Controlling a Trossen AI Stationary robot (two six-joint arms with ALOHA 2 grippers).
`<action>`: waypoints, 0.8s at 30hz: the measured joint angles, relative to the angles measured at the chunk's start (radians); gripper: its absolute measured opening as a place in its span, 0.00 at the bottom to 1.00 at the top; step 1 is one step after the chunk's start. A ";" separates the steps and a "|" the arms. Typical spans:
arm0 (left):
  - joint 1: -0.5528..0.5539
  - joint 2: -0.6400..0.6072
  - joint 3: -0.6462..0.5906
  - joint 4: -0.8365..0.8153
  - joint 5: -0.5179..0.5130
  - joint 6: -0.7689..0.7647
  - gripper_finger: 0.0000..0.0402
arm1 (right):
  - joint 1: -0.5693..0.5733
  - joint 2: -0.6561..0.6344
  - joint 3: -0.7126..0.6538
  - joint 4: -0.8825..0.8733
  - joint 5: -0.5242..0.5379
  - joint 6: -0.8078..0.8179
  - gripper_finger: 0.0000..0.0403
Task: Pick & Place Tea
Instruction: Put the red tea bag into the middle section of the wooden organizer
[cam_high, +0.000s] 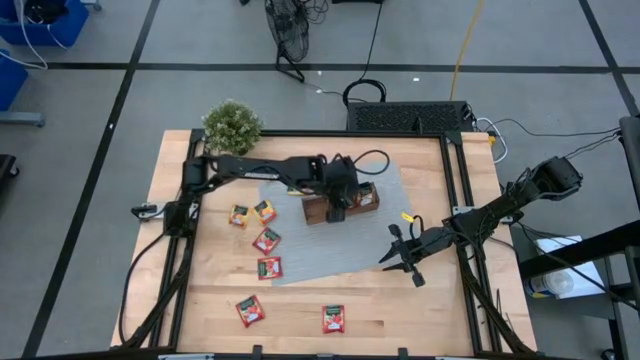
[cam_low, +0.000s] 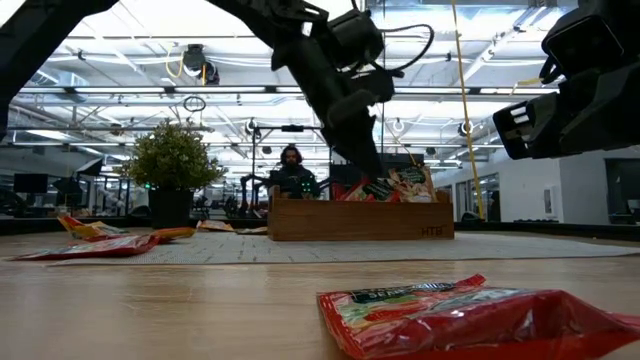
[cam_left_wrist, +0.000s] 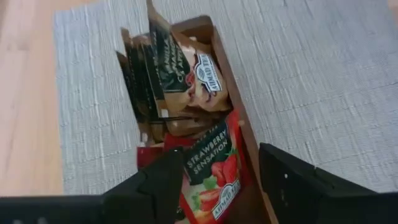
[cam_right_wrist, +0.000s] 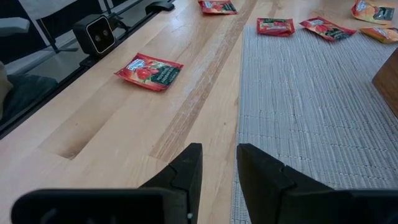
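1. The left claw (cam_left_wrist: 214, 180) hangs over the brown wooden three-compartment tray (cam_high: 342, 203) at the middle of the grey woven mat (cam_high: 400, 215), its dark fingers spread wide either side of a red strawberry tea sachet (cam_left_wrist: 208, 171) that stands in the tray; the sachet looks just released, not gripped.
2. The right claw (cam_right_wrist: 217, 171) waits low over the pale wooden worktop (cam_high: 210, 300) at the mat's right edge, its fingers a little apart with nothing between them.
3. Judged from this, the step in hand is the drop-off. Next the left arm must lift clear of the tray and travel to a loose sachet.
4. The tray's long axis runs left to right in the high view. Dark brown sachets (cam_left_wrist: 168, 68) stand on edge in the neighbouring compartment.
5. Six loose sachets lie flat left of and nearer than the tray: two orange-yellow (cam_high: 264, 211), four red (cam_high: 269, 267).
6. The released sachet leans upright, its printed face towards the wrist camera.
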 joint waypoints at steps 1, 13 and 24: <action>0.001 0.003 0.000 0.004 0.000 -0.001 0.52 | 0.000 0.000 0.000 0.000 0.000 0.000 0.23; 0.017 0.001 0.000 0.012 -0.081 0.028 0.53 | 0.000 0.000 0.000 -0.015 0.000 0.000 0.23; 0.024 0.001 0.000 -0.002 0.036 0.020 0.53 | 0.000 0.000 0.000 -0.016 0.000 0.000 0.23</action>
